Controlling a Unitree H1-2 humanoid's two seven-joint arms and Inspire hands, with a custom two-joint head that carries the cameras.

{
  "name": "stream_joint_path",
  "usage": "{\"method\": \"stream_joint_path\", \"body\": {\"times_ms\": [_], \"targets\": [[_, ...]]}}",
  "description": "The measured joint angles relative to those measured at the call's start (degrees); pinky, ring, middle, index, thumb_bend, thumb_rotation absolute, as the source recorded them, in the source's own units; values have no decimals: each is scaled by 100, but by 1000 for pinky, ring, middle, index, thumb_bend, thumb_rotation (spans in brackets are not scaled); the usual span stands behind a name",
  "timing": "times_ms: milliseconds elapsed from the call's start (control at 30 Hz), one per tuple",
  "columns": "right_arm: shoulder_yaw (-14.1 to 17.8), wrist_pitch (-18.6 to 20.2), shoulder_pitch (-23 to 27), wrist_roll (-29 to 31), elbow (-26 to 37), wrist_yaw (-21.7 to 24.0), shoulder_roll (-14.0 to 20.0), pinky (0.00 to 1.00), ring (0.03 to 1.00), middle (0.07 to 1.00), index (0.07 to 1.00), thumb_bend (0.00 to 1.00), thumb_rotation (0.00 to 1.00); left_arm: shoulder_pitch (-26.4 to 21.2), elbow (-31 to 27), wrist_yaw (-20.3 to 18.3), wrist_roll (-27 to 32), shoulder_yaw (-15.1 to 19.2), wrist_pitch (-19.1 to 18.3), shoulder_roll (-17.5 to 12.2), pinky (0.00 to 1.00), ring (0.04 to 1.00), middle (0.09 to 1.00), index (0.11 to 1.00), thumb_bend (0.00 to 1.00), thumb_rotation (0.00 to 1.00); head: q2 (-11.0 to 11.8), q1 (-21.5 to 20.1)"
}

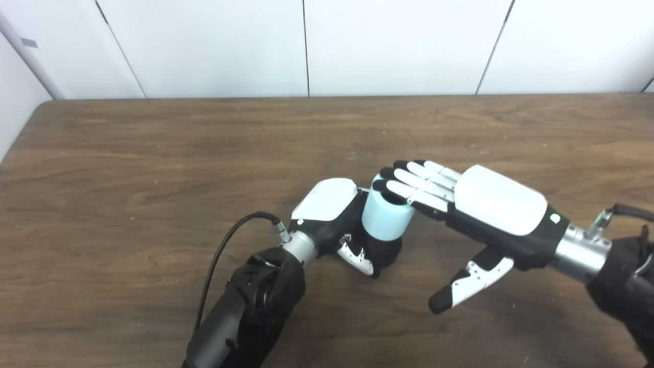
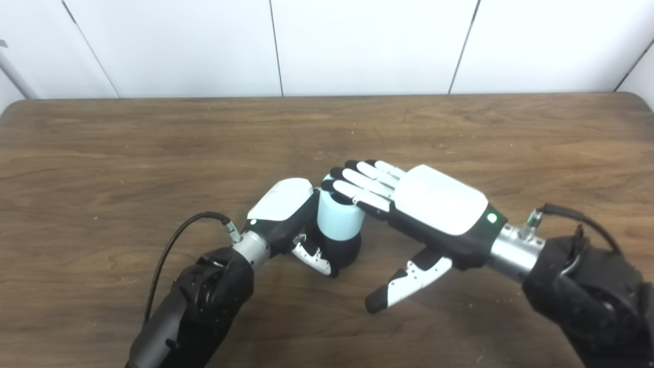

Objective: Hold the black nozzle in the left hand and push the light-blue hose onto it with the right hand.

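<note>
At frame centre, a smooth light-blue cylindrical hose [image 1: 387,218] stands upright on a rounded black nozzle [image 1: 384,252]. The left hand [image 1: 332,214] wraps closed around the nozzle. The right hand [image 1: 480,209], fingers flat and spread, presses the hose top. Both rest over a brown wood-grain surface [image 1: 153,153].

The hose [image 1: 387,217] stands upright near the middle of the counter [image 1: 153,153], seated on top of the nozzle [image 1: 384,251], which rests on the counter directly beneath it. The left robot hand [image 1: 332,220] lies just left of the hose, wrapped around the nozzle. The right robot hand [image 1: 475,209] lies right of the hose, its fingers [image 1: 414,181] flat across the hose's top.
</note>
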State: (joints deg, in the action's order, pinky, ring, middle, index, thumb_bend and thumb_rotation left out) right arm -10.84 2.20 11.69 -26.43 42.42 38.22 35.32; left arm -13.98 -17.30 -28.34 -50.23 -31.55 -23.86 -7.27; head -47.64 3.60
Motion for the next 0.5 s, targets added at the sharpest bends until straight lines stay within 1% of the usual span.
{"method": "stream_joint_path", "body": {"times_ms": [67,167,267,333,500], "targets": [[133,1,41,18,79,-14,-73,1000,1000,998,976,596,1000,-4,0,0,2,1,0,0,611,638,554,455,511,0,17,0],[311,-42,163,-14,84,-224,-311,1000,1000,991,965,575,994,-4,2,0,2,3,-1,-1,610,638,554,455,511,0,18,0],[361,-95,208,-109,63,-378,-520,1000,1000,983,957,564,978,-5,1,0,2,3,0,2,601,633,553,455,511,0,18,9],[387,-109,208,-171,39,-413,-584,1000,1000,982,955,561,974,-10,1,0,2,5,-1,2,598,631,553,455,511,0,18,9],[427,-64,185,-231,15,-419,-614,1000,1000,979,952,552,965,-10,1,0,2,15,-1,2,593,625,553,455,511,0,9,9]]}}
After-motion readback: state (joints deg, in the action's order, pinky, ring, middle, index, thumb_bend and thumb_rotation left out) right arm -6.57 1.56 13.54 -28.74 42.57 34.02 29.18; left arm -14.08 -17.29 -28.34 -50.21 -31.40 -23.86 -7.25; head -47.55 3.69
